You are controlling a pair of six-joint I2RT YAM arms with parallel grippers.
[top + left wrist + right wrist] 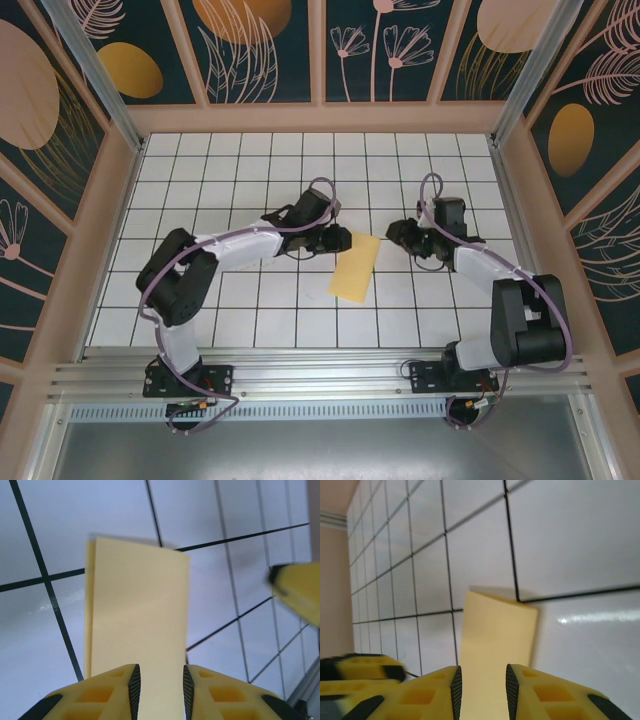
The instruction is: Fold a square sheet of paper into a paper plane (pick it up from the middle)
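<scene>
square sheet of paper [356, 268], folded to a narrow yellow strip, lies flat mid-table [250, 180], long axis 1 to 7 o'clock. left gripper [338, 240] at its 11 o'clock corner, jaws narrowly parted, paper showing in the gap, not pinched. right gripper [398, 235] just off its 2 o'clock, jaws narrowly parted, holding nothing.

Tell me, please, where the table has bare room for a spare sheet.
Crowded: the middle, where left hand and right hand flank the far end of the pale-yellow folded paper sheet. Bare: the far tile rows of the white gridded table by the back wall, and the near strip below the sheet, between left arm base and right arm base.
</scene>
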